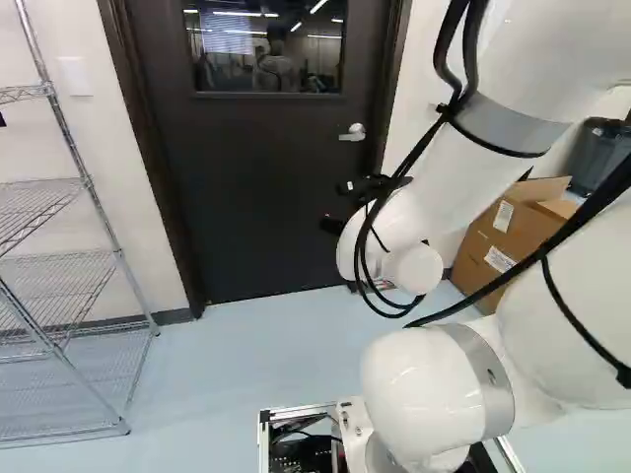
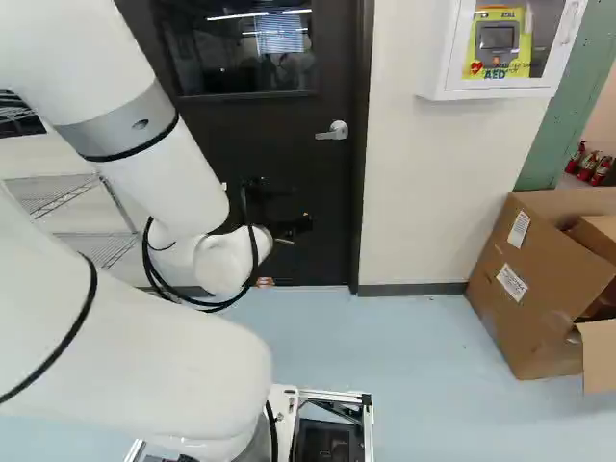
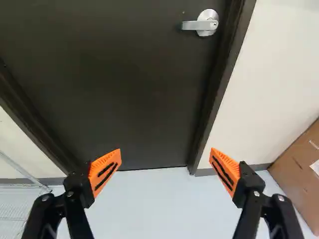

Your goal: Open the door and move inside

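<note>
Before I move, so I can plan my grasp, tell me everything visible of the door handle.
The handle is a silver lever, metal by its look, on a round plate fixed to the dark door, below the window and near the frame. The lever lies about level, pointing away from that nearby frame. Only the door is seen touching it; the open claw stands clear.

Left base view: I'm looking ahead, downward, from behind my arm, to its left.
Right base view: likewise, from its right.
Wrist view: I'm facing the door, nearer.
Both base views: sharing door, box.
</note>
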{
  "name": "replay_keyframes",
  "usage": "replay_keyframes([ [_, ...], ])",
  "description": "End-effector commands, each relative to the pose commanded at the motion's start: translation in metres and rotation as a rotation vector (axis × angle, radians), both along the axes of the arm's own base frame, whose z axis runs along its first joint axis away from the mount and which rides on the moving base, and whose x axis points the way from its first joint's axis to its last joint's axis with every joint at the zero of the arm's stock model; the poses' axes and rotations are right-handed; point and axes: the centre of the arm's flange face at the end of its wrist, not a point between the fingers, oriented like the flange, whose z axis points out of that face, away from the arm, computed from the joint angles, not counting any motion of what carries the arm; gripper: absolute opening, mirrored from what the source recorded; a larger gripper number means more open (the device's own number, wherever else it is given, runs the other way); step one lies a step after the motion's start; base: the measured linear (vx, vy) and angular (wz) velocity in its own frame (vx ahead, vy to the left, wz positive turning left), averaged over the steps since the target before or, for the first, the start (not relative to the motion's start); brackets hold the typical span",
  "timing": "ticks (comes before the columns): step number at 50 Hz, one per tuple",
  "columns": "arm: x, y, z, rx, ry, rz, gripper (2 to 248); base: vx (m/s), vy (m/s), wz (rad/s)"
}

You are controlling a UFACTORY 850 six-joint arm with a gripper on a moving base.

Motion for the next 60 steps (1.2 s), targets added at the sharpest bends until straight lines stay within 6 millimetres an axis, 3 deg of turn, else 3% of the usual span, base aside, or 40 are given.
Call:
replay_keyframes([
  [23, 0.0000, 0.0000, 0.0000, 0.000, 0.000, 0.000, 247, 0.152, -0.064, 0.002],
  [60, 0.0000, 0.0000, 0.0000, 0.000, 0.000, 0.000, 247, 0.145, -0.003, -0.014],
])
